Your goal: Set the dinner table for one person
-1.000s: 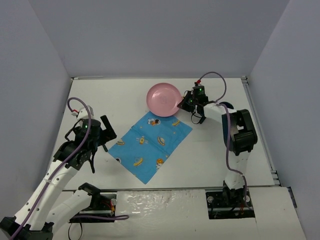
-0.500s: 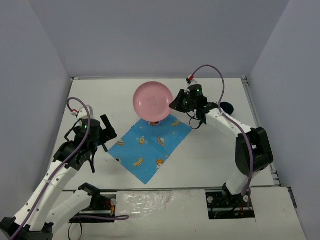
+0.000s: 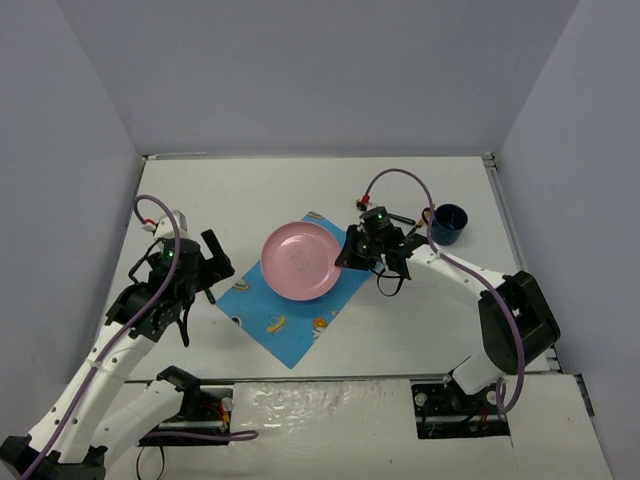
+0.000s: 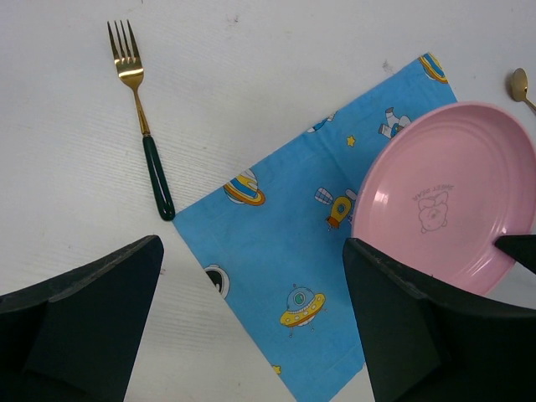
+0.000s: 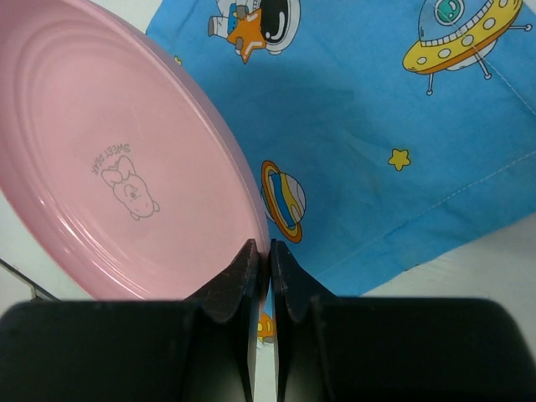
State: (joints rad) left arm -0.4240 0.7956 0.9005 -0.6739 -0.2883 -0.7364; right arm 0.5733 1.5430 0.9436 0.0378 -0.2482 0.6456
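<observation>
Starting at the near edge, at 6 o'clock in the top view, we see both arm bases bolted to the dinner table (image 3: 250,190). This wide, matte white top fills the floor of the enclosure, its edges square to the walls. It looks slightly longer from 9 to 3 o'clock than from 6 to 12, though the camera's slant keeps us from being sure.

At about 8 o'clock the left gripper (image 4: 251,251) hangs over the table with its jaws spread wide and nothing between them. Below it lies the blue mat (image 4: 276,251), printed with planets and rockets. The mat is turned like a diamond, with its long axis running from 7 towards 1 o'clock. Just beside the mat's 9 o'clock corner lies a fork (image 4: 142,126) with gold tines and a dark green handle. The fork touches the cloth and its tines point away from the mat.

Near the table's middle, the right gripper (image 5: 261,251) is pinched tight on the rim of a pink plate (image 3: 300,260), one finger on each face. The plate is tilted above the far half of the mat, and we cannot tell whether its low edge touches the cloth.

Beyond the plate, the gold bowl of a spoon (image 4: 521,84) shows on bare table. At 2 o'clock a dark blue cup (image 3: 450,223) stands upright, well apart from the mat.
</observation>
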